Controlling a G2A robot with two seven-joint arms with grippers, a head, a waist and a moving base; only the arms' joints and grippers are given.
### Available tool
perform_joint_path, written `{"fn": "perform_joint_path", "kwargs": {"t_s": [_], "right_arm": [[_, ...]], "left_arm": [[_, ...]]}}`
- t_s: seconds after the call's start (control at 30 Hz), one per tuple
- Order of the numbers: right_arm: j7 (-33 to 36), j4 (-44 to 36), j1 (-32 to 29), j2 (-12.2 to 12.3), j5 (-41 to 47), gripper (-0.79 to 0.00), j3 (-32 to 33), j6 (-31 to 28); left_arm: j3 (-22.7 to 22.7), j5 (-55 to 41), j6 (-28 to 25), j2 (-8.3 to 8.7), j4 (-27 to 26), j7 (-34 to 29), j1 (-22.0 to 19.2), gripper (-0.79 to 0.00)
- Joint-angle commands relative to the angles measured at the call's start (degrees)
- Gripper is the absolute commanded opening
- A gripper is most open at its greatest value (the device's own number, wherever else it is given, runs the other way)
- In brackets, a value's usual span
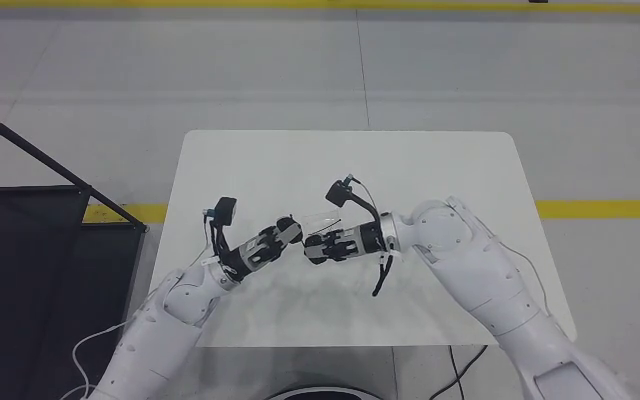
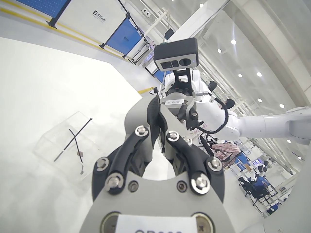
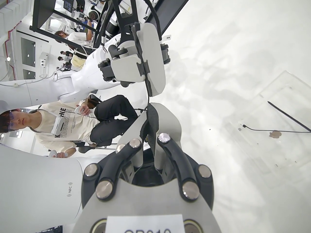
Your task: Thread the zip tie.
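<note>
Jaws of left gripper (image 1: 291, 231) and right gripper (image 1: 311, 244), tip to tip, each clamp the zip tie (image 3: 147, 98); it spans lengthwise between them.

a white table (image 1: 440, 170) holds one see-through flat tray (image 2: 49, 143), lying near the middle of it.

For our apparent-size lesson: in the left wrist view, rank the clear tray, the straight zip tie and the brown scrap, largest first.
1. clear tray
2. straight zip tie
3. brown scrap
All lie together, so nearness matters little.
</note>
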Motion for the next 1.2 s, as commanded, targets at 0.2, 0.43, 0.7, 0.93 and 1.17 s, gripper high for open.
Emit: {"fn": "perform_joint_path", "kwargs": {"t_s": [0.2, 0.43, 0.7, 0.93, 1.17], "right_arm": [[-1.4, 1.17, -0.14, 1.29, -4.68, -0.139, 3.74, 6.57], [-3.74, 4.81, 2.47, 0.88, -12.19, -0.191, 2.13, 16.78], [-5.48, 9.41, 7.52, -1.7, -19.02, -0.332, -4.14, 24.24], [-5.53, 12.89, 9.59, -3.11, -18.52, -0.413, -5.58, 23.78], [-6.05, 15.78, 10.66, -4.1, -19.08, -0.419, -6.47, 23.31]], "left_arm": [[-3.71, 3.16, -0.16, 0.52, -0.85, 0.8, 1.21, -0.785], [-5.88, 5.67, -0.56, 1.03, -2.54, -0.38, 3.0, -0.785], [-5.2, 5.26, -0.14, 1.04, -2.26, -1.9, 2.9, -0.785], [-5.2, 5.26, -0.14, 1.04, -2.26, -1.9, 2.9, -0.785], [-5.2, 5.26, -0.14, 1.04, -2.26, -1.9, 2.9, -0.785]]}}
